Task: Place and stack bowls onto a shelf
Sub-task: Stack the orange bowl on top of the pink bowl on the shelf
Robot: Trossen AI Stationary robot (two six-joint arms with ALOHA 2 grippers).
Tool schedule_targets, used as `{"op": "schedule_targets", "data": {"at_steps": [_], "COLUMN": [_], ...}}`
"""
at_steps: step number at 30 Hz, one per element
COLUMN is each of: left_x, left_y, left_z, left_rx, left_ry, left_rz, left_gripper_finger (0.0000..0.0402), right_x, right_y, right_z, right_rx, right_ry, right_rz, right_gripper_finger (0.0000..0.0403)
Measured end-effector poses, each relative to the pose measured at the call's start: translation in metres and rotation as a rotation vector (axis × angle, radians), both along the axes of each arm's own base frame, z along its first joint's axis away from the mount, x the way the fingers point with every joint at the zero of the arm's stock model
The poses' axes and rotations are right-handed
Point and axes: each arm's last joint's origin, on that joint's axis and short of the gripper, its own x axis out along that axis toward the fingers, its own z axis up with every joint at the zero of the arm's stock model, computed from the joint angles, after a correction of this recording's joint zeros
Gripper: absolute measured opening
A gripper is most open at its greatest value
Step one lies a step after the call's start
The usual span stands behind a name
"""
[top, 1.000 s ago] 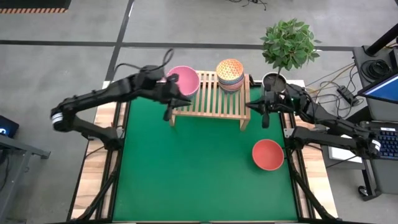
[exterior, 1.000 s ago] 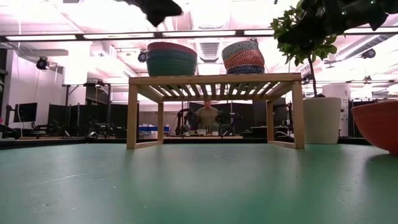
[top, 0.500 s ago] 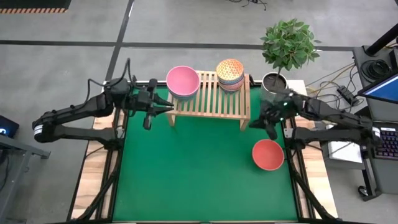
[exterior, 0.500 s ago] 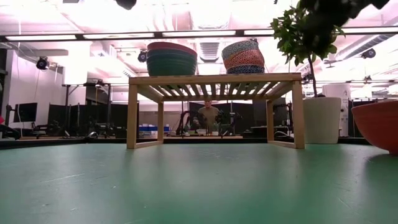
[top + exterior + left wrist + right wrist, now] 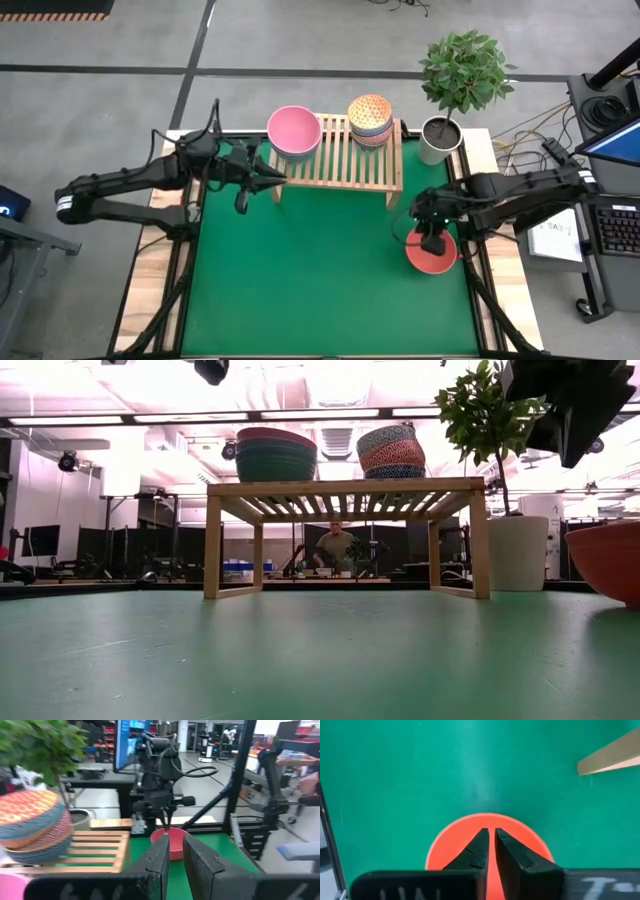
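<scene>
The right gripper (image 5: 432, 243) is held directly above the red bowl (image 5: 431, 250), its fingers (image 5: 479, 849) drawn to a narrow slit and nothing held between them. The left gripper (image 5: 262, 178) is stationed just beside the shelf (image 5: 338, 165), at the end where the pink bowl (image 5: 294, 131) sits; its fingers (image 5: 159, 858) are likewise narrowed and empty. Two stacks are counted on the shelf: the pink bowl nested over a dark green one (image 5: 275, 463), and a patterned pile (image 5: 391, 452) topped by the orange bowl (image 5: 369, 109). One red bowl, plain and round, is left on the green mat (image 5: 320, 280), well apart from the shelf. A potted plant (image 5: 464, 72) is seen beyond the shelf
</scene>
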Motion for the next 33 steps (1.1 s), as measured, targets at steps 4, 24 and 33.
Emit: {"op": "schedule_targets", "data": {"at_steps": [4, 24, 33], "left_x": [0.006, 0.011, 0.011], "left_y": [-0.012, -0.052, -0.052], "left_z": [-0.003, -0.007, -0.007], "left_rx": [-0.013, 0.038, 0.062], "left_ry": [0.015, 0.037, 0.034], "left_rz": [-0.010, 0.017, 0.016], "left_gripper_finger": [0.0038, 0.0038, 0.0038], "right_x": [0.006, 0.033, 0.040], "right_y": [0.005, 0.005, 0.006], "right_z": [-0.006, -0.053, -0.073], "right_rx": [-0.002, -0.260, -0.260], "right_ry": [0.037, 0.333, 0.340], "right_rz": [0.016, 0.237, 0.256], "right_gripper_finger": [0.0056, 0.0142, 0.0084]}}
